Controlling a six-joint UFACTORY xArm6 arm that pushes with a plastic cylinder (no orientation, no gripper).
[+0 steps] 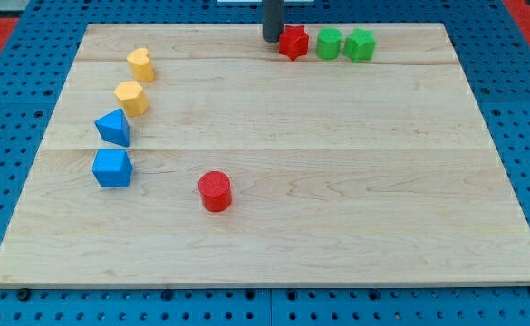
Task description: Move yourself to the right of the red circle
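Note:
The red circle (215,191) is a short red cylinder on the wooden board (337,163), left of centre toward the view's bottom. My tip (272,38) is the lower end of a dark rod at the view's top, near the board's top edge. It stands just left of a red star (293,43), far above and a little right of the red circle.
A green round block (329,43) and a green star-shaped block (360,44) sit right of the red star. At the view's left are a yellow heart (140,64), a yellow hexagon (131,97), a blue triangle-like block (113,128) and a blue cube-like block (111,168).

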